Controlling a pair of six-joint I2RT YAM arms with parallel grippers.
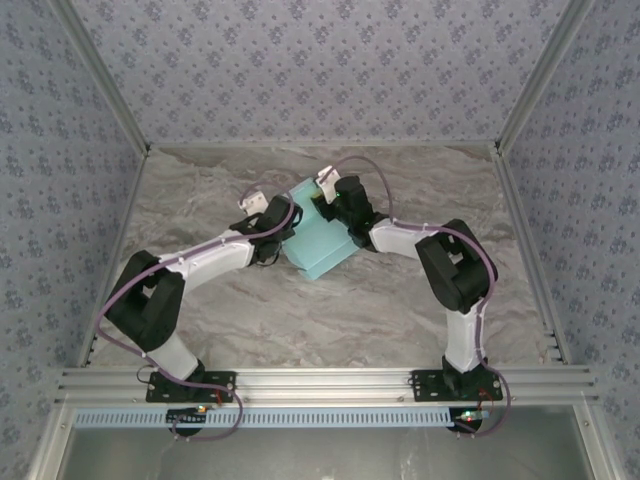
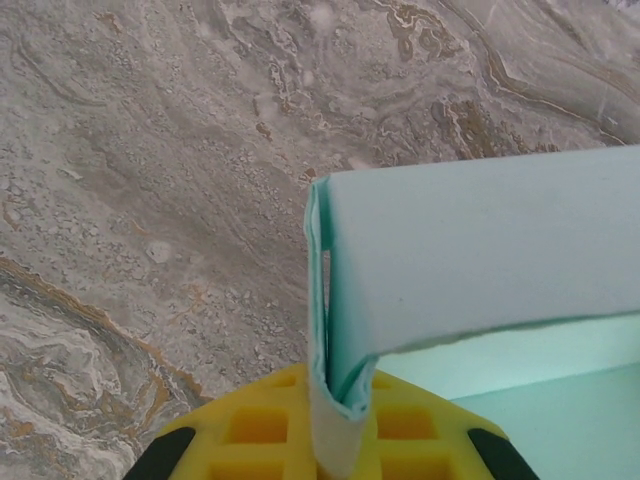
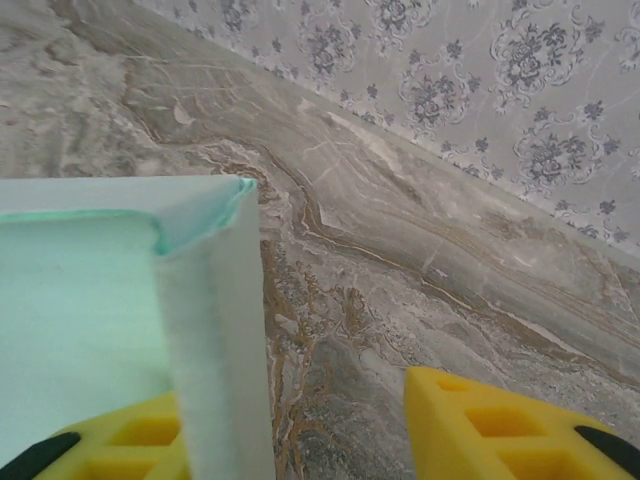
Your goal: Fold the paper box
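Note:
The paper box (image 1: 322, 245) is pale aqua card lying in the middle of the marble table, partly folded with raised walls. My left gripper (image 1: 287, 224) is at its left edge. In the left wrist view this gripper (image 2: 340, 430) is shut on a doubled-over wall of the paper box (image 2: 480, 250), the card pinched between the yellow fingers (image 2: 250, 425). My right gripper (image 1: 324, 207) is at the box's far corner. It stands open (image 3: 300, 440), with an upright wall of the paper box (image 3: 215, 330) against the inside of its left finger (image 3: 130, 440). Its right finger (image 3: 500, 430) is well apart from the card.
Patterned wallpaper panels (image 1: 300, 70) close in the table on the back and both sides. An aluminium rail (image 1: 330, 380) carrying both arm bases runs along the near edge. Bare marble (image 1: 330, 320) lies between the box and the bases.

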